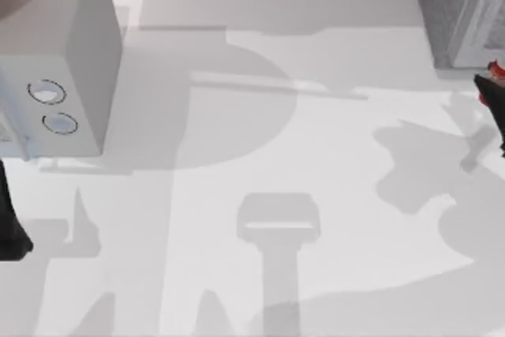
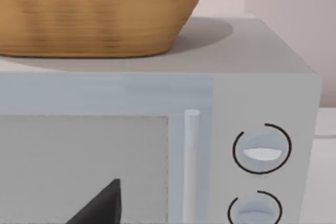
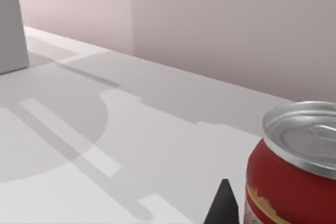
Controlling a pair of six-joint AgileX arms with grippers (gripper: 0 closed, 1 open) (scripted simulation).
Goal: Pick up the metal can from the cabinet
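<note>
Our right gripper [image 1: 491, 92] sits at the far right edge of the top view, just below the cabinet [image 1: 458, 5], the dark grey speckled unit with a paler ridged edge in the upper right corner. A sliver of red shows against the dark fingers there, which is the metal can [image 1: 495, 69]. In the right wrist view the metal can [image 3: 294, 171] is very close to the camera, upright, with a red body and a silvery lid with a pull tab, and one dark fingertip [image 3: 223, 205] rises just beside it. We cannot tell whether the fingers are closed on the can or merely next to it.

Our left arm [image 1: 12, 219] is at the left edge of the white surface [image 1: 260, 132], below the pale grey microwave [image 1: 63, 61] with its two round dials. The left wrist view faces the microwave's door and handle, with a woven basket [image 2: 94, 14] resting on top of it and a dark fingertip [image 2: 102, 205] low in front; we cannot tell how far those fingers are open.
</note>
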